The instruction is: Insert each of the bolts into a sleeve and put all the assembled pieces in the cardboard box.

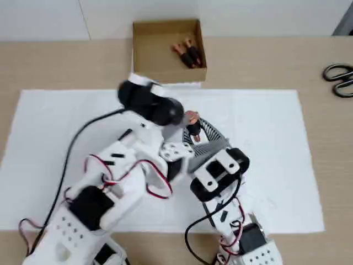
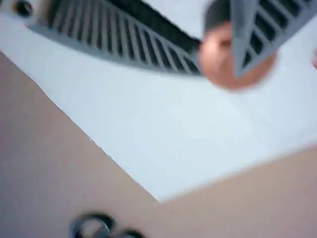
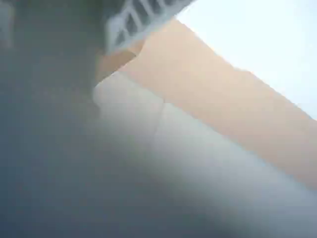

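Saw the scissors cut off by the right edge of the high view. Could not count the small pieces in the cardboard box, upper centre. Found the bolt blurred, with shaft hidden.

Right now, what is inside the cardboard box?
Inside the cardboard box lie a few copper-and-black assembled pieces, bunched by its right wall; their count is unclear. The floor strip behind the near wall is hidden.
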You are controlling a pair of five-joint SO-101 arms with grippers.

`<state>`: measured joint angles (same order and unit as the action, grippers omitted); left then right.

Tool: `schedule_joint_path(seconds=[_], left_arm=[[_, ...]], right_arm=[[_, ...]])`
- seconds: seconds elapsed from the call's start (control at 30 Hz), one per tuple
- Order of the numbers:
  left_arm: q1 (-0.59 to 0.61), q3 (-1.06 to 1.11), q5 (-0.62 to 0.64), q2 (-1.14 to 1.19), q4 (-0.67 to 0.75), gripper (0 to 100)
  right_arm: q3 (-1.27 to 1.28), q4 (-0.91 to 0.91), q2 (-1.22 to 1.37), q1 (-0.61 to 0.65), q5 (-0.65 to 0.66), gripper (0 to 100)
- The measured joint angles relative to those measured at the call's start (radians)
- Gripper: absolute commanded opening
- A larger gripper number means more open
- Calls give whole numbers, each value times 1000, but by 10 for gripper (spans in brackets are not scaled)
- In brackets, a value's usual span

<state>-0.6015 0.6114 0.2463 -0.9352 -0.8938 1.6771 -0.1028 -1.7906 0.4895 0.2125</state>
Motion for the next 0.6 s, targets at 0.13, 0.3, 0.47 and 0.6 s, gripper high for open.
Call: schedule_joint_path(seconds=[0.13,0.3,0.47,0.6], left_arm=[[110,-84,-98,-2,14,316],[259,-178,-167,-2,21,311],[477,-189,-167,-2,23,129],[594,-137,-133,-3,23,19]], right_arm=[[0,0,0,2,11,5],[0,0,0,2,11,5],[0,0,0,2,11,5],[0,0,0,2,11,5]])
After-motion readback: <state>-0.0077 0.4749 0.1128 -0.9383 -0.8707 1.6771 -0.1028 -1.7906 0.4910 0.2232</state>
